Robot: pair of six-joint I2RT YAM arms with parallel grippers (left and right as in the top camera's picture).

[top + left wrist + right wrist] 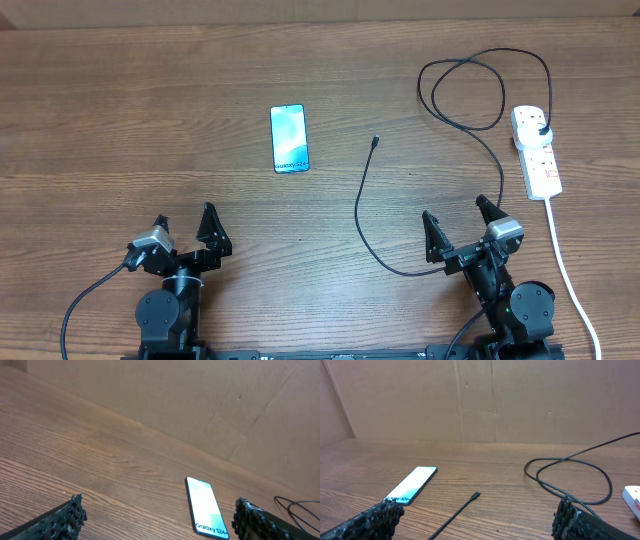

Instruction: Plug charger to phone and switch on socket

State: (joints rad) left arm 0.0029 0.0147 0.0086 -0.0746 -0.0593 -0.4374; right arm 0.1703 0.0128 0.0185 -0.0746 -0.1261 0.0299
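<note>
**Both tools open and empty, charger not yet in the phone**

We see the left tool held well above the desk with its jaws spread wide and nothing between them. The right tool stands the same way: jaws wide apart, nothing held.

The phone lies flat on the desk, screen up, well ahead of the left tool and off to its right. In the left wrist view it sits just inside the right finger, with the printed end nearest the tool.

The charger lies loose on the desk. Its connector tip rests ahead of the right tool and to its left, apart from the phone and touching nothing else. In the right wrist view the tip lies about midway between the two fingers. From the tip the cable runs back toward the right tool, bends under its left finger, then goes forward again and makes a wide loop ahead of the tool on its right side.

The socket lies ahead of the right tool and to its right. The black plug sits on the socket's far end. A white cord leaves the near end and passes the right tool on its right side.
</note>
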